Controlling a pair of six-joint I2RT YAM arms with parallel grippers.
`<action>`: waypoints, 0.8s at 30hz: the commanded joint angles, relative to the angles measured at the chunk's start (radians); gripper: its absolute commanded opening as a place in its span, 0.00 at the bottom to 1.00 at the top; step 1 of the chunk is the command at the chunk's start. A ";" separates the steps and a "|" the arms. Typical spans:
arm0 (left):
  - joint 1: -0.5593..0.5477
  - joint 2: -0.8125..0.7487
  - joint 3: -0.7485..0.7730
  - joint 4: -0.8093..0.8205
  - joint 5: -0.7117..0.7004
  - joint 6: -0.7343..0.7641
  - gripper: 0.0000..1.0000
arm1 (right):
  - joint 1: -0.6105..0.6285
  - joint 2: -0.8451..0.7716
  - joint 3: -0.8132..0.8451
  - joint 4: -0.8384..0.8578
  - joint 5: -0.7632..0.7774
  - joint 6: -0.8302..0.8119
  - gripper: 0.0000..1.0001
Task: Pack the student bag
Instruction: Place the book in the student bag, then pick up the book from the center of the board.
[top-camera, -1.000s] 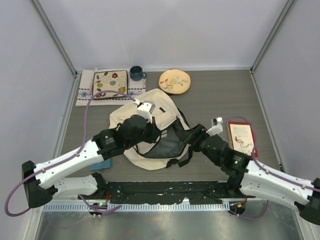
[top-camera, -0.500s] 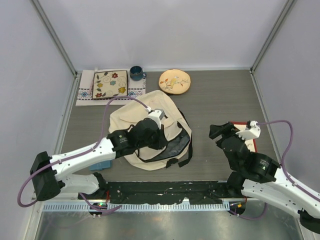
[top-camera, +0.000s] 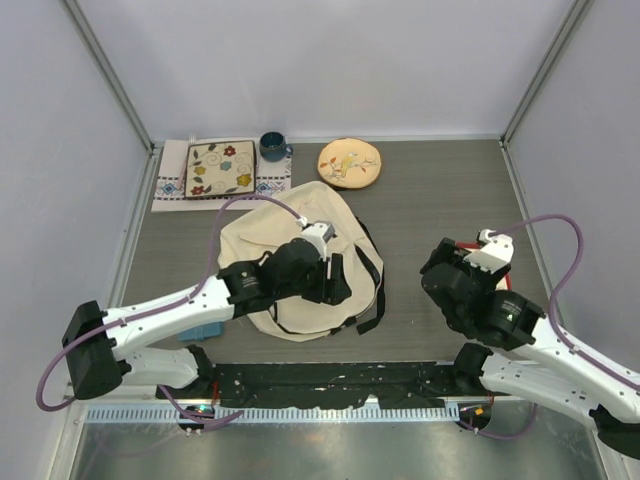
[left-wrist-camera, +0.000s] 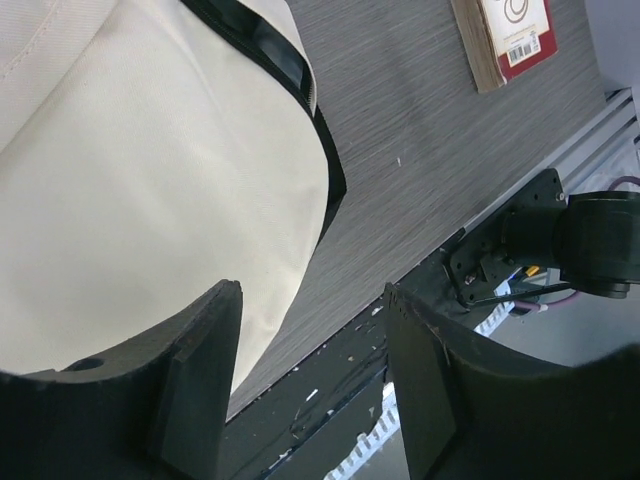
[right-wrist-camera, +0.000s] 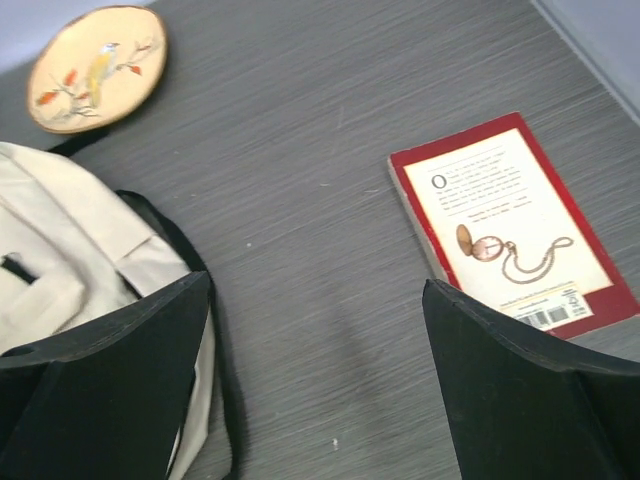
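Student bag (top-camera: 250, 240), a cream fabric backpack with black straps, lies slumped flat near the middle of the table (top-camera: 430, 190), between the two arms and closer to the left one. Its mouth is hidden from above, and a black zipper edge shows only at the rim in the left wrist view, so whether anything sits inside cannot be told. The left gripper (left-wrist-camera: 310, 330) hovers over the bag's near-right edge with its jaws apart and nothing between them; cream cloth and bare tabletop show through the gap. The right gripper (right-wrist-camera: 315, 300) hangs over open table just right of the bag, jaws spread wide and holding nothing. A red-bordered book (right-wrist-camera: 510, 225) lies flat on the table to the right of the bag, well apart from it and largely under the right arm in the overhead view. Along the far edge stand a round yellowish plate (top-camera: 349, 162), a blue mug (top-camera: 272, 146) and a square floral dish (top-camera: 221, 167) on a cloth (top-camera: 170, 185). Judged from this layout, packing is unfinished: the book, the likeliest item to go in, is outside the bag and ungrasped.
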 joint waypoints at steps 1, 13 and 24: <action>-0.003 -0.064 0.022 0.022 -0.017 -0.003 0.65 | -0.055 0.024 0.035 0.043 0.062 -0.107 0.94; -0.005 -0.098 0.022 0.007 -0.054 -0.002 0.91 | -0.893 0.272 0.000 0.375 -0.795 -0.430 0.99; -0.005 -0.101 0.022 0.019 -0.075 0.018 1.00 | -1.244 0.489 -0.042 0.490 -0.820 -0.362 1.00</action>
